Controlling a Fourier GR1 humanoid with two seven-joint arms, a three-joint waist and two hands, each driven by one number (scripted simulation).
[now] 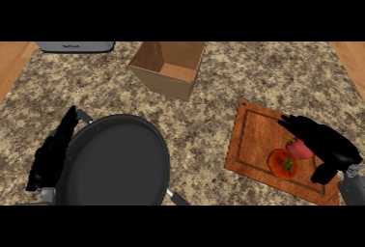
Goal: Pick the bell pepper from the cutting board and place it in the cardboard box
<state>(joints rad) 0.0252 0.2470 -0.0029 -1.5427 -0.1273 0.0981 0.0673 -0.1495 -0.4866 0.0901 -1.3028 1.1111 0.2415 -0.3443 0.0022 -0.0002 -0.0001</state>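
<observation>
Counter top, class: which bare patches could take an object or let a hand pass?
Bare: between pan and cutting board; right of cardboard box. Crowded: the board, with bell pepper, tomato and right hand.

- Cardboard box [170, 67] stands behind, mid-table [235, 82].
- Pan [114, 161] lies front left.
- Cutting board [253, 144] lies front right, bell pepper [298, 149] and tomato [283, 164] on it.
</observation>
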